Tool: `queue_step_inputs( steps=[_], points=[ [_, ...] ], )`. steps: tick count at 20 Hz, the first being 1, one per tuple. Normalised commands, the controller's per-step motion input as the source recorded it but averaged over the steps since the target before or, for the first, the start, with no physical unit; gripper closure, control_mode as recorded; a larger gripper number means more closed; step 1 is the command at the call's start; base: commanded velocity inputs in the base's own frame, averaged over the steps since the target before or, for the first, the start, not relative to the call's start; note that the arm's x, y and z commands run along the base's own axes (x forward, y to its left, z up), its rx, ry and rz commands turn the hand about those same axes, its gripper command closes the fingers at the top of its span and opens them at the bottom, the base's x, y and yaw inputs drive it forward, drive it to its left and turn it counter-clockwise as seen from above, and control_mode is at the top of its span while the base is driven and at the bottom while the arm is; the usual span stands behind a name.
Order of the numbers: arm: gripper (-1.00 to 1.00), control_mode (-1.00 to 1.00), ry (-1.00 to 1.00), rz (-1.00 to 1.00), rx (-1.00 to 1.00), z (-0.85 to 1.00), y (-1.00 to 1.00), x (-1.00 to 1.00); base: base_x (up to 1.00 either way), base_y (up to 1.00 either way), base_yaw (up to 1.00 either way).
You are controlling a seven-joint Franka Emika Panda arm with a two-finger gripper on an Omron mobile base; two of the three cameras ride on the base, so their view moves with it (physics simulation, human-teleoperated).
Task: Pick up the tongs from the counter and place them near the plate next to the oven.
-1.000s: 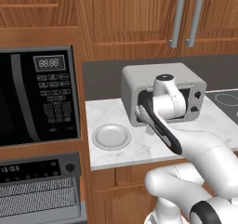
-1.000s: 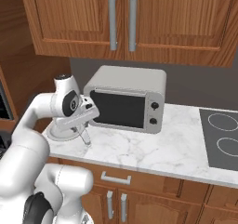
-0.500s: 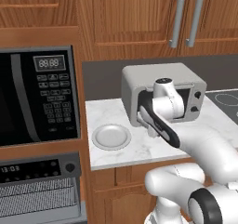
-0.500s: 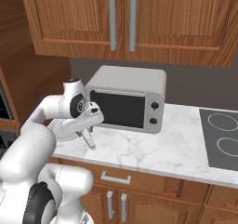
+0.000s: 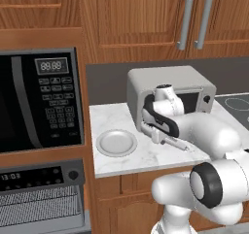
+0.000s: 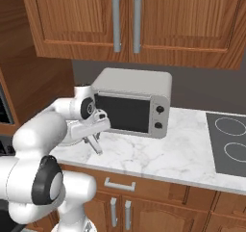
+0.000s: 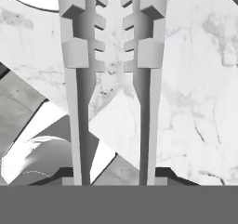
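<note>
Presently, item by item.

Claw (image 5: 165, 140): closed as far as its load allows, gripping the tongs (image 7: 111, 79). In the hand view the two ridged silver arms run straight out from the fingertips (image 7: 69, 172), parallel, with marble showing between them. In the left base view the tongs' free end pokes out beyond the claw, low over the marble and seemingly not resting on it.

Bench (image 5: 146, 155): white marble with grey veins, directly beneath the claw. A silver toaster oven (image 6: 132, 101) stands just behind the claw.

Plate (image 5: 116, 142): pale, round, lying on the bench just beside the claw, on the oven side. Its rim shows as a pale arc beyond the tong tips in the hand view.

Oven (image 5: 39, 99): black, with keypad and display, beyond the plate from the claw.

Status: pick-up judged done, and the carry looks nearly complete, with the tongs near the plate. Remaining: lower the tongs onto the marble beside the plate, release, and withdraw.
</note>
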Motion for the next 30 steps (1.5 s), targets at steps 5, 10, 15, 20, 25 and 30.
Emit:
queue_step_inputs(
  steps=[5,10,15,20,25,30],
  points=[
    [1.0,-1.0,0.14,0.0,0.0,-0.24,0.0,0.32,0.0,0.0,0.0],
    [1.0,-1.0,0.13,0.0,0.0,-0.32,0.0,0.2,0.0,0.0,0.0],
    [1.0,-1.0,0.1,0.0,0.0,-0.34,0.0,0.25,0.0,0.0,0.0],
    [1.0,-1.0,0.09,0.0,-0.01,-0.32,0.01,0.32,0.0,0.0,0.0],
    [1.0,-1.0,0.08,0.0,-0.03,-0.35,0.11,0.24,0.0,0.0,0.0],
    [1.0,-1.0,0.05,0.0,-0.04,-0.4,0.2,0.12,0.0,0.0,0.0]
  ],
)
